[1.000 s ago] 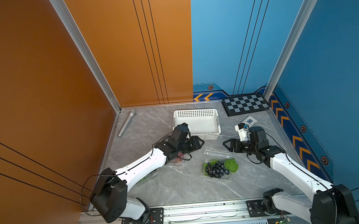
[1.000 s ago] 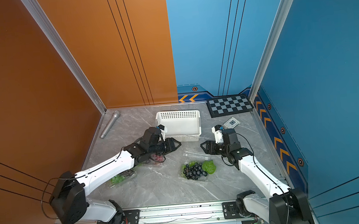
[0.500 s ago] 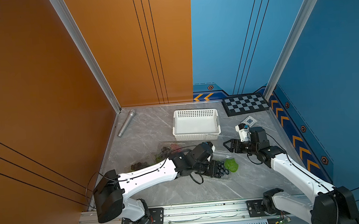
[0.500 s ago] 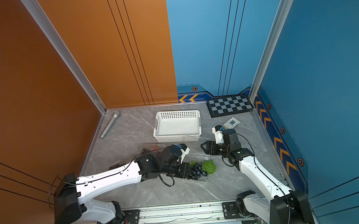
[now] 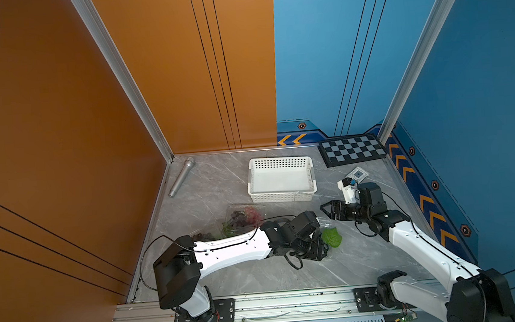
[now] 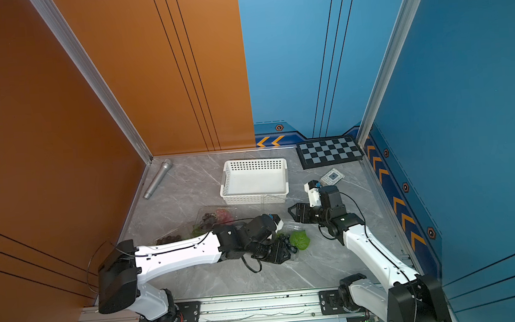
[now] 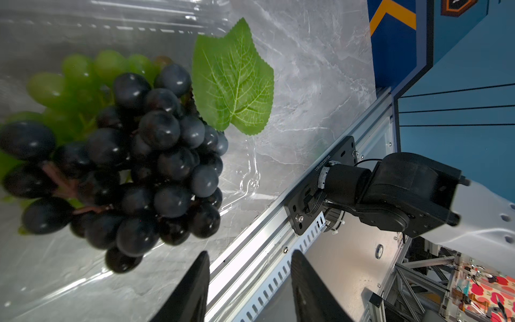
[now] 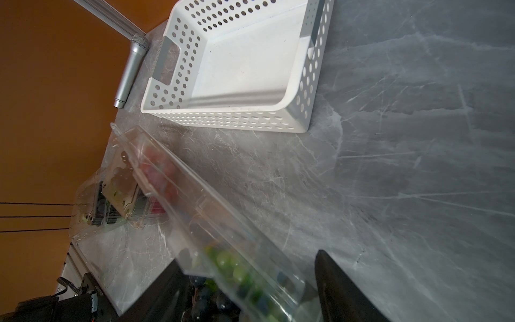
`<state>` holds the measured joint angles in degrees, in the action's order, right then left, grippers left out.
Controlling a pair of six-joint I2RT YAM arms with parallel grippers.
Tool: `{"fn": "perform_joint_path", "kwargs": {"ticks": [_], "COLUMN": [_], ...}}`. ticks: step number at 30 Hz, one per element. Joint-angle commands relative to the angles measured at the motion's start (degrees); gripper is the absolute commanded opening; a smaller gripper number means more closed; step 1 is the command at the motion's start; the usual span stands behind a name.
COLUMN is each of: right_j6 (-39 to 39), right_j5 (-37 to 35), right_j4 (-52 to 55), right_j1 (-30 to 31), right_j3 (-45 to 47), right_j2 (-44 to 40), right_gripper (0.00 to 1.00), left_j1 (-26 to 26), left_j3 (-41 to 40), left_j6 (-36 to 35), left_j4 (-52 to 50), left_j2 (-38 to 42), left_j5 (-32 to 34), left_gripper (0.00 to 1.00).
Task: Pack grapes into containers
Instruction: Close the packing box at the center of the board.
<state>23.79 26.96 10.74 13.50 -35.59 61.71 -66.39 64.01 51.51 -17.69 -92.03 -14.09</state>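
A dark purple-black bunch of grapes (image 7: 156, 156) lies with green grapes (image 7: 83, 72) and a leaf (image 5: 331, 237) in a clear container (image 7: 245, 178) at the table's front middle. My left gripper (image 7: 250, 252) is open and empty just in front of that bunch, and it covers most of it in both top views (image 5: 312, 251) (image 6: 279, 254). My right gripper (image 8: 249, 259) is open, its fingers straddling that container's raised clear lid (image 8: 195, 200). Farther left, another container (image 5: 244, 214) holds reddish and purple grapes. A further one (image 5: 202, 235) holds dark grapes.
An empty white perforated basket (image 5: 281, 160) stands behind the containers. A silver microphone (image 5: 182, 177) lies at the back left by the orange wall. A checkerboard (image 5: 351, 149) and a small square packet (image 5: 357, 174) sit at the back right. The metal rail runs along the front edge.
My left arm swung right from the container near the basket to the container with the dark bunch, and its jaws now stand open. The right arm has not moved.
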Motion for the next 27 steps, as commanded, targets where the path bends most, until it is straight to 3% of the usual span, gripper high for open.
{"fn": "perform_joint_path", "kwargs": {"ticks": [1,17,27], "right_j6": [-0.3,0.5,0.5], "right_j5": [-0.2,-0.3,-0.5], "right_j4": [1.8,1.8,1.7], "right_j1": [0.4,0.6,0.8], "right_j3": [-1.0,-0.7,-0.2], "right_j2": [-1.1,-1.3,-1.3], "right_gripper": [0.71,0.71,0.71], "left_j1": [-0.3,3.0,3.4], "left_j3": [-1.2,-2.5,-1.9], "left_j6": [3.0,2.9,2.5], "left_j4": [5.0,3.8,3.9], "left_j2": [-1.4,-2.7,-4.6], "left_j5": [-2.2,7.9,7.9], "left_gripper": [0.5,0.49,0.47]}}
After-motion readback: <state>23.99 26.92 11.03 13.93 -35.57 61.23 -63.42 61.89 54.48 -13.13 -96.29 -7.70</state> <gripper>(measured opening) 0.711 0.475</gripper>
